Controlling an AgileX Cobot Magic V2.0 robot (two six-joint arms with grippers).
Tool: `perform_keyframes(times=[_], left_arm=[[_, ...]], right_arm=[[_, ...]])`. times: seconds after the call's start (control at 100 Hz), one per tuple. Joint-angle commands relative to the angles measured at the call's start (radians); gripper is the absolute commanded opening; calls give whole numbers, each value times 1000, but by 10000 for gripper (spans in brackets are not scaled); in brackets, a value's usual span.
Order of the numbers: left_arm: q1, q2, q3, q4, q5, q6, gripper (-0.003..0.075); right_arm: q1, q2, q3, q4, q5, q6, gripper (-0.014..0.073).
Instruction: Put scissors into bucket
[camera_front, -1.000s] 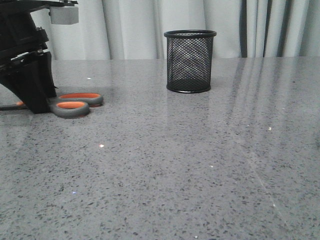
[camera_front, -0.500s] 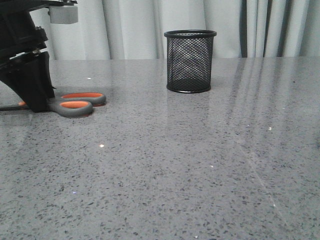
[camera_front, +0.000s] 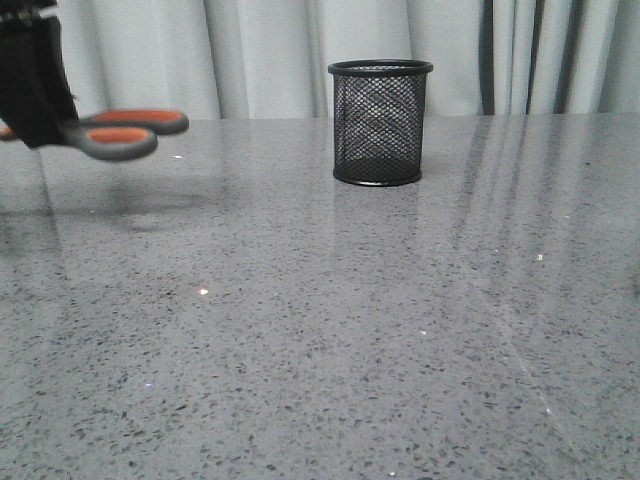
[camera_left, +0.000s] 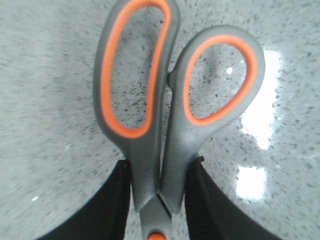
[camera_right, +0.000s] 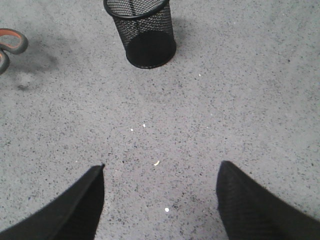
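My left gripper (camera_left: 159, 200) clamped the scissors (camera_left: 170, 105) below the loops — stiff, light, blade-heavy — upper left, bucket (camera_front: 380, 122) centre.

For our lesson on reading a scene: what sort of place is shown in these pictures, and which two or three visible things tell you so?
Probably a robot test or lab bench, not a lived-in room. A bare speckled grey table carries only a bucket, plain pale curtains close off the back, and the left gripper holds the scissors.
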Motion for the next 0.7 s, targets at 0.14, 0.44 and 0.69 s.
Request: perform_keyframes(times=[0.14, 0.44, 0.69], left_arm=[[-9, -173, -25, -35, 50, -17, -8], [-30, -303, -48, -135, 45, -100, -8], [-200, -305, -172, -133, 33, -205, -8]], right_arm=[[0, 2, -36, 125, -109, -11, 433], [0, 2, -36, 474, -144, -183, 433], [0, 2, -36, 643, -145, -252, 433]])
